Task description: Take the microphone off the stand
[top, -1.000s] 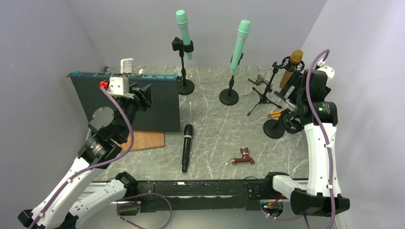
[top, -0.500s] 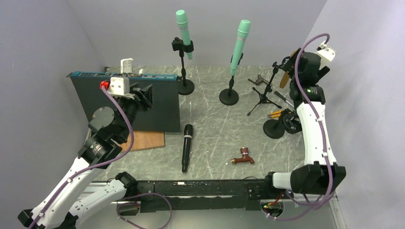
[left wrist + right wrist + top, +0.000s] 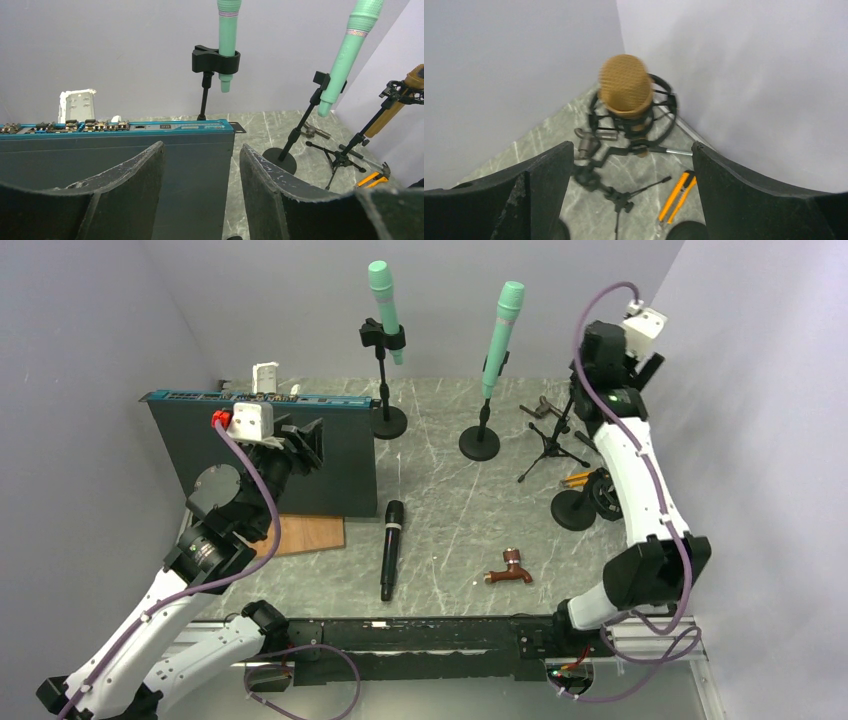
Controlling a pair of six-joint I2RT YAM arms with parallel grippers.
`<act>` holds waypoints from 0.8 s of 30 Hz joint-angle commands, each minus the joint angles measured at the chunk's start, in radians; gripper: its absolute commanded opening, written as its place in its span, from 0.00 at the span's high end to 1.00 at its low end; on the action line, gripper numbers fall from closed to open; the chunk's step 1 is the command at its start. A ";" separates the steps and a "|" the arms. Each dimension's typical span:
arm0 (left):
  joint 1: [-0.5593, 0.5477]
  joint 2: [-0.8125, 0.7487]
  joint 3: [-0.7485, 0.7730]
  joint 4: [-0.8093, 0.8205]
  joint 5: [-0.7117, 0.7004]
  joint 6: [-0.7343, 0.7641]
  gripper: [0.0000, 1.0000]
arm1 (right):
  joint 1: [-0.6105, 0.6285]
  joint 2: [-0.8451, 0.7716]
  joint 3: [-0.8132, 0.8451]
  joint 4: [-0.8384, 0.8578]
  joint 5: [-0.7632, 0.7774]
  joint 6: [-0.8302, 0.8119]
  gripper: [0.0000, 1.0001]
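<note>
Nearest me, along the bottom of the top view, the two arms rose from their bases at the edge of the counter (image 3: pixel 450 510). Just beyond them, low in the middle of the frame, a black microphone (image 3: pixel 390 549) lay flat on the grey marbled surface. A small brown tap-like fitting (image 3: pixel 510 568) lay to its right, well apart from it. At centre left a wooden board (image 3: pixel 310 536) lay partly hidden by the left arm (image 3: pixel 215 540). The left jaws stood apart with nothing between them, their dark fingers (image 3: pixel 130 185) raised in front of a long dark box (image 3: pixel 340 460) with a blue top edge, left of centre. Right of centre, a black round-based stand (image 3: pixel 574 512) stood on the counter with an orange-handled knife (image 3: pixel 678 192) lying near it. Further back, the right arm (image 3: pixel 640 470) reached up into the upper right of the frame. The right jaws were wide apart and empty, hanging above the gold microphone (image 3: pixel 625 84). That microphone sat in its black ring mount (image 3: pixel 663 117) on the tripod stand (image 3: pixel 548 445) in the far right corner, touched by neither finger. Farthest off, at the top middle of the frame, the left green microphone (image 3: pixel 384 310) and the right green microphone (image 3: pixel 500 335) stood clipped upright in their own round-based stands near the rear wall
</note>
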 commanded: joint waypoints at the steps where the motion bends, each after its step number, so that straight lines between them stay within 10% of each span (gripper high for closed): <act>1: -0.006 0.008 -0.005 0.042 0.011 0.002 0.39 | 0.094 0.142 0.160 -0.079 0.235 0.033 0.10; 24: -0.034 -0.007 -0.011 0.055 -0.024 0.029 0.39 | 0.035 0.359 0.345 -0.045 0.390 -0.004 0.23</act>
